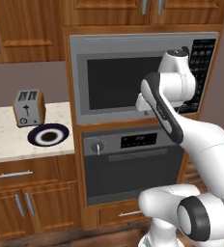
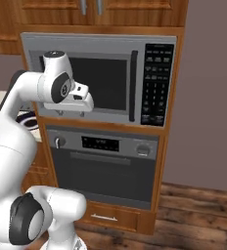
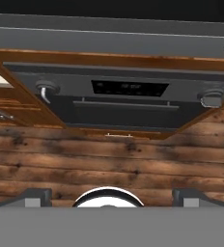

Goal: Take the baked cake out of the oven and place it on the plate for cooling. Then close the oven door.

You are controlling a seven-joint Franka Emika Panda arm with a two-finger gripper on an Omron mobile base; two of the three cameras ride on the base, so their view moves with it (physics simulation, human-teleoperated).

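We have not begun: the oven door point(image 1: 133, 171) is shut, so the cake inside is hidden; the plate point(image 1: 49, 134) waits empty on the tabletop point(image 1: 7, 140); our end effector point(image 3: 109, 193) hangs open, gripping nothing.

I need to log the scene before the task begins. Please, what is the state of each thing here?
oven door: shut
microwave door: shut
plate: on the counter, nothing on it
toaster: upright behind the plate
gripper: open, holding nothing, in front of the microwave
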